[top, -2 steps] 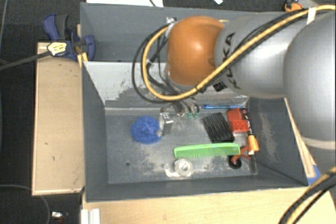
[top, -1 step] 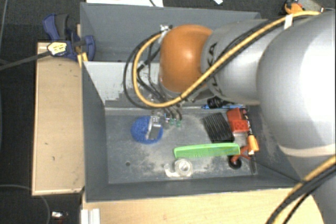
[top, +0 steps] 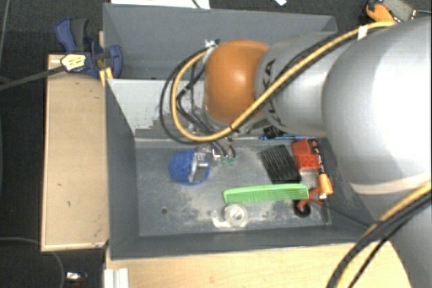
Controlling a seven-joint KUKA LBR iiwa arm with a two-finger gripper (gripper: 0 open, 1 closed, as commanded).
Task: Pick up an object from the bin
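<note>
My gripper [top: 201,167] reaches down under the orange wrist cover, its metal tip right against a round blue ball-like thing [top: 179,168] on the left part of the bin floor. The tip overlaps the ball's right side. A green comb [top: 264,194] lies flat to the right and nearer the front. A small clear, silvery piece [top: 233,215] rests by the front wall below the comb.
A black brush-like block [top: 279,164], a red block [top: 305,155] and small orange and red bits [top: 317,189] lie in the right part of the bin, close under the arm. The arm covers the bin's back right.
</note>
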